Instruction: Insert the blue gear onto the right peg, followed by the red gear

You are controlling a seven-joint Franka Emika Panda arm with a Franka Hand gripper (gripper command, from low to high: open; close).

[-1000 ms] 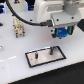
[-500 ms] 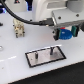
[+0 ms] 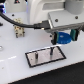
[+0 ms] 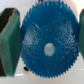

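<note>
My gripper (image 3: 62,35) is shut on the blue gear (image 3: 63,36) and holds it above the table, behind the plate's right end in the exterior view. In the wrist view the blue gear (image 4: 47,35) fills the frame, toothed with a pale centre hole, clamped between the green finger pads (image 4: 9,42). The pale, dark-edged baseplate (image 3: 44,59) lies on the white table with two upright pegs; the right peg (image 3: 51,50) stands a little below and to the left of the held gear in the picture. The red gear does not show in either view.
A small brown-and-white object (image 3: 19,31) sits on the table at the exterior view's left, behind the plate. A black cable (image 3: 15,21) runs across the back. The arm's white body (image 3: 55,12) fills the upper right.
The gripper has shifted slightly to the exterior view's right and lower with the blue gear held in it. The plate and pegs have not moved.
</note>
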